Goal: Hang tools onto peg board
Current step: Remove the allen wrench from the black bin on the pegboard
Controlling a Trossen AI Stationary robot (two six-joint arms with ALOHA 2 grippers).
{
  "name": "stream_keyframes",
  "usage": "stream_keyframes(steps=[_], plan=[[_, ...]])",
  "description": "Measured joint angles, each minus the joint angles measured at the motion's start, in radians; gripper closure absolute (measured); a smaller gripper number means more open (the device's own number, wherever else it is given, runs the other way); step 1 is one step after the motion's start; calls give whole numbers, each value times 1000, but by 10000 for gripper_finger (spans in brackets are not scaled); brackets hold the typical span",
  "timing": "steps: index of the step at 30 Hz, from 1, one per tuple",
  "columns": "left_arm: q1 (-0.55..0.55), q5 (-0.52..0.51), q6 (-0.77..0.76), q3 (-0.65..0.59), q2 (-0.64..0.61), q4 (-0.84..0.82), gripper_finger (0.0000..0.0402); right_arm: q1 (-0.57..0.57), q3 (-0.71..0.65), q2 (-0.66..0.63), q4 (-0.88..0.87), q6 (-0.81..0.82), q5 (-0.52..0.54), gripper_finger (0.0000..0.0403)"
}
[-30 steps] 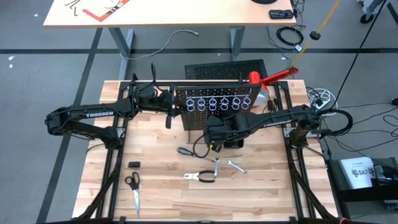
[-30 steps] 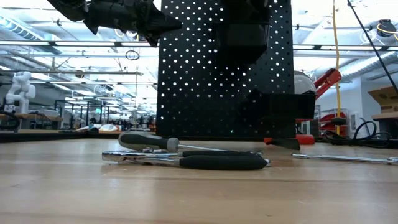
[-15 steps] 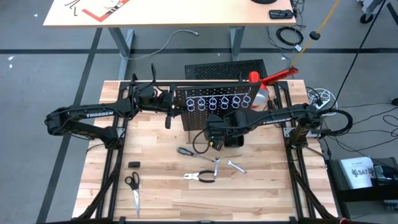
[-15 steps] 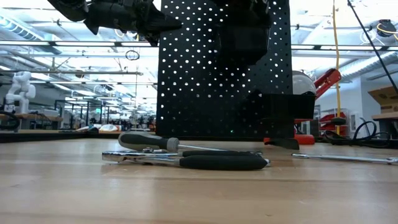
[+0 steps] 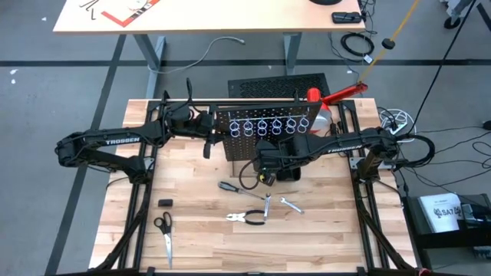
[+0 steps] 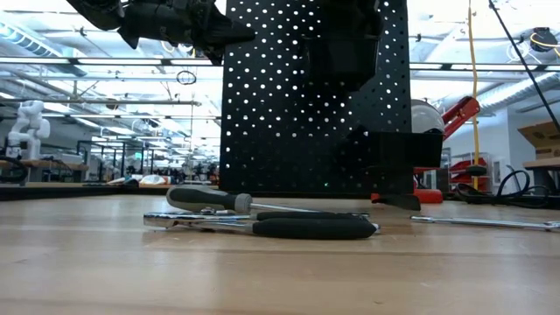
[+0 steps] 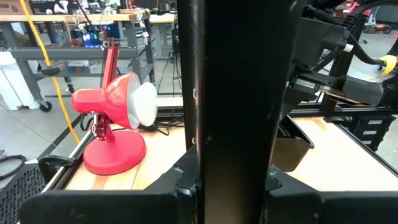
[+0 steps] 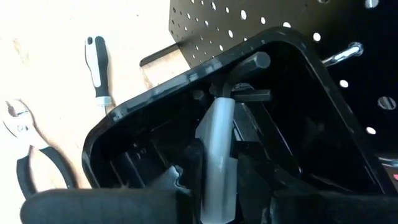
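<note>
Wooden tabletop lay below the bin, where the right gripper, clamped on a pale tool, needed to lift it out.

Work surface: pale wood-plank table w/ black frame rails along its sides.

Items resting directly on it:
- Peg board, upright, at rear centre.
- Red desk lamp, rear right corner, just beside the board.
- Screwdriver, front of the board, dark handle.
- Pliers, nearer front, centre.
- Two silver wrenches, just right of pliers; one lies approx. lengthwise, one angled.
- Scissors, front left.
- Small black block, just behind scissors.
</note>
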Motion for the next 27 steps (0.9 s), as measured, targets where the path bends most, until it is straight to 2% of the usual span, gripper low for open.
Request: stream_keyframes(steps=[10,18,21,24,27], plan=[[0,3,-3,0,0,0,336,55,26,-69,4,10,84,345],[0,2,-3,0,0,0,336,113,62,-160,8,-70,143,345],[0,2,-3,0,0,0,336,150,70,-208,18,-170,99,345],[0,3,-8,0,0,0,330,207,71,-247,28,-279,-3,346],[0,3,-10,0,0,2,326,259,71,-275,31,-298,-35,346]])
